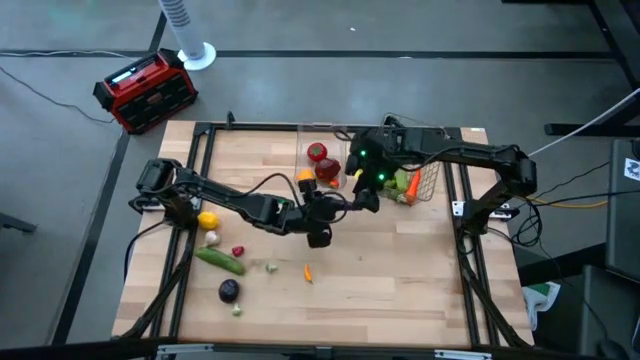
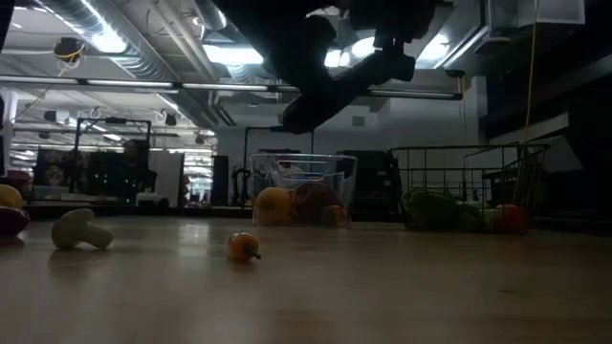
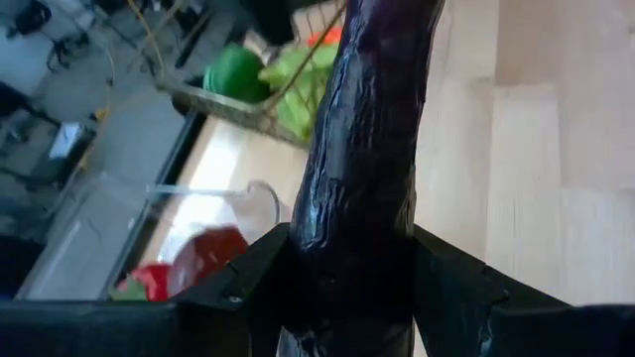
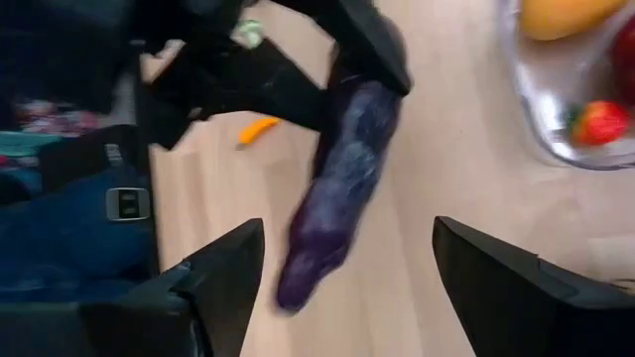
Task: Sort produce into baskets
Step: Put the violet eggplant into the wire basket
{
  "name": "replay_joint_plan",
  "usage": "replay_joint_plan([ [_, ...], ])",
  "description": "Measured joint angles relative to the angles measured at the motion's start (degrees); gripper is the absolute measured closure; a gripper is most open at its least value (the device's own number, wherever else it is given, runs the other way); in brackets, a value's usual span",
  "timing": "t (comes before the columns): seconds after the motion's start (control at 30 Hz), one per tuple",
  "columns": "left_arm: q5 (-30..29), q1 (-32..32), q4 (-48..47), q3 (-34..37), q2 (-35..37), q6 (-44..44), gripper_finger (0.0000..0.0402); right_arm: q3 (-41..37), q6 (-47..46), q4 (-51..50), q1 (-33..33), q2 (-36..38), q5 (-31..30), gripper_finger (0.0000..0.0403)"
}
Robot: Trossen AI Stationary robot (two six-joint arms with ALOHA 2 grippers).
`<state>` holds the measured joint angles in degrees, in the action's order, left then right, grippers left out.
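My left gripper (image 1: 329, 207) sits at the centre of the high view, clamped on a long purple eggplant (image 3: 362, 149); in my left wrist view its glossy dark body rises between my two fingers (image 3: 243, 288), which press its sides. My right gripper (image 4: 347, 268) hangs just upper right of it in the high view, fingers spread wide with nothing between them, and the eggplant's free end points toward that gap.

The clear plastic bin (image 1: 325, 150) stands upper centre, holding a red apple (image 1: 317, 153) and an orange (image 1: 306, 181). The wire mesh basket (image 1: 425, 170) is just right of it with green produce (image 1: 401, 183) inside.

In the lower left lie a lemon (image 1: 208, 220), a garlic (image 1: 212, 238), a cucumber (image 1: 220, 260), a round eggplant (image 1: 229, 290) and a small orange chili (image 1: 307, 271).
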<state>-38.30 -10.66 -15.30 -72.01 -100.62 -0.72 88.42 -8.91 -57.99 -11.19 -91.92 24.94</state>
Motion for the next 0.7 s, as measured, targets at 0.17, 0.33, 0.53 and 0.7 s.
replay_joint_plan([
  [0.17,0.09,-0.02,4.88,0.02,-0.02,-5.46,0.0228,0.04,-0.25,0.23,2.90,0.00,-4.88,0.0114],
  [0.33,-0.02,-0.02,9.30,0.02,-0.02,-9.24,0.0228,0.04,-1.75,0.07,5.36,0.00,-5.43,0.0114],
  [0.53,-0.15,-0.04,12.23,0.00,0.00,-13.50,0.0228,0.04,-2.90,0.67,7.68,0.00,-9.05,0.0131],
  [0.7,-0.39,0.00,12.08,0.00,0.00,-13.52,0.0228,0.01,-3.15,0.81,7.44,-0.01,-9.95,0.0193],
])
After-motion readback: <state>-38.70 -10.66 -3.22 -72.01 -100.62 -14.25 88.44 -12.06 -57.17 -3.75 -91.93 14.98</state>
